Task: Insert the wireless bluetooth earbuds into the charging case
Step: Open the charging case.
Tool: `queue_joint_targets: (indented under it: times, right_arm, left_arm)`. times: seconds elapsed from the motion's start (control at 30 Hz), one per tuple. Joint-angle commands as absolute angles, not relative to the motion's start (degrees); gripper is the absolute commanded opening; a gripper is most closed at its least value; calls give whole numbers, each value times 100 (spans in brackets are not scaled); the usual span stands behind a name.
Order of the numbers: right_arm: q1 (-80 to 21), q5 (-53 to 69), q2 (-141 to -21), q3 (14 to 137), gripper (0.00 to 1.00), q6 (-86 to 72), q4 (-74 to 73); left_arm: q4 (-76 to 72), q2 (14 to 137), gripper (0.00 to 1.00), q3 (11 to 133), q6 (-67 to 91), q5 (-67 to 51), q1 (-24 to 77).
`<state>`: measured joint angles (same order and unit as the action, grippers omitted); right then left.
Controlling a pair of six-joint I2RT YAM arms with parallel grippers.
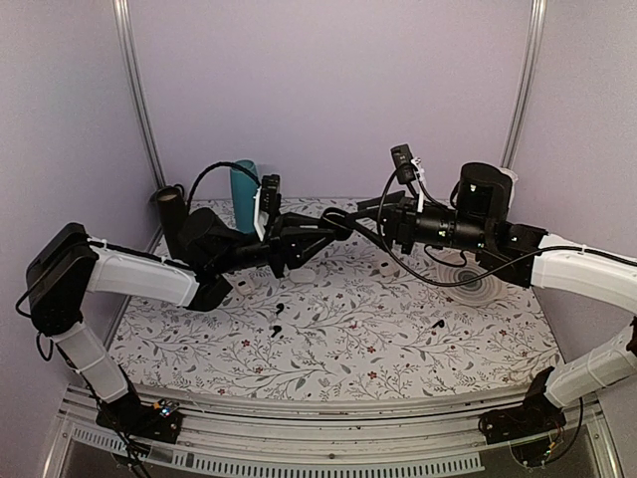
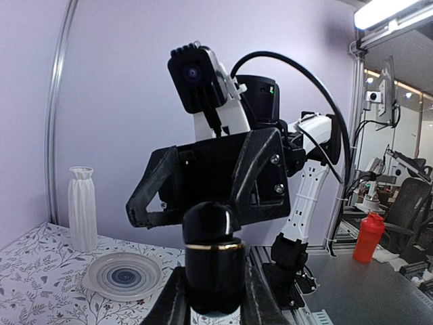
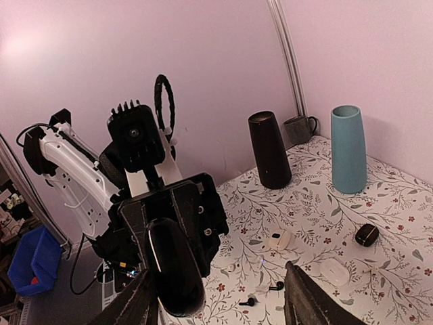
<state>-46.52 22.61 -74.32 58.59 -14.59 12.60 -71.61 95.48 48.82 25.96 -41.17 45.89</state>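
1. Charging case (image 2: 211,247), glossy black, is held above the floral table (image 1: 398,351), clamped between the fingers of the left gripper (image 2: 212,294).
2. The right gripper (image 3: 220,276) is part open, faced toward the case and near it.
3. Three earbuds (image 3: 249,301) are seen lying on the table below, well apart from the case.

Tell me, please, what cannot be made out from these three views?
1. The charging case: in the top view, lost among the black arms where they meet.
2. The earbuds: too small in the top view to tell head from stem; none show in the left wrist view.
3. The right jaws: bases cut off by the bottom edge of the right wrist view.
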Motion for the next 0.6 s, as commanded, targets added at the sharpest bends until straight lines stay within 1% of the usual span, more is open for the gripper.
queue_joint_targets:
  times: [0.0,0.57]
  right_arm:
    - [-4560,1900,-7422,5895,63,-1471,1143]
    - [-4499,1800,-7370,5959,63,-1450,1011]
  left_arm:
    - [-7477,9369,0,5014,2573,-4487,4692]
    - [-7620,9377,0,4967,2553,-4599,4697]
